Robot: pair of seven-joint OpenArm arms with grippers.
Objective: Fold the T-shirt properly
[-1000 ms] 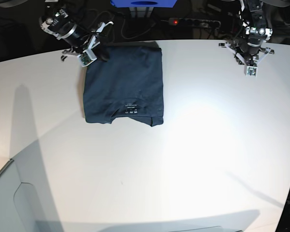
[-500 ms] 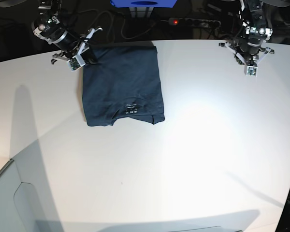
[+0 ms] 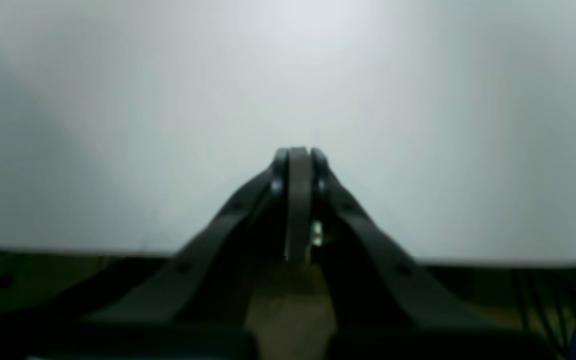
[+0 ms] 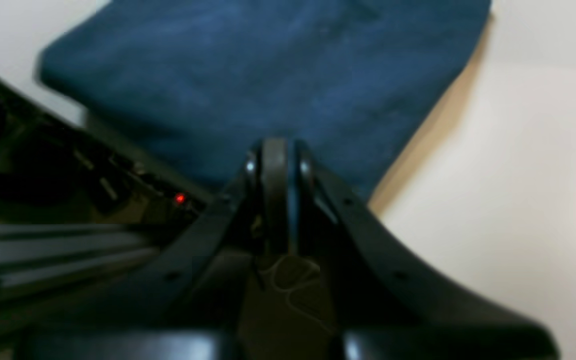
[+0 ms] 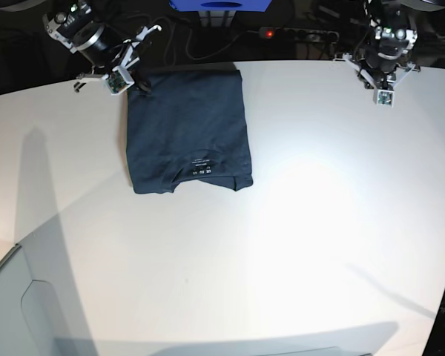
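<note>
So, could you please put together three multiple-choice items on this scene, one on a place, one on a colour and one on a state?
1. Where does the T-shirt lie on the table?
A. near its far edge, by the right gripper
B. at its near edge
C. beside the left gripper

2. What colour is the T-shirt?
A. red
B. dark navy blue
C. white

3. How do both grippers stand?
A. wide open
B. shut on the T-shirt
C. shut, holding nothing

Answers: 1 A, the base view shows it by the far edge; 2 B, the right wrist view shows blue cloth; 3 C, both wrist views show fingers pressed together with nothing between.
</note>
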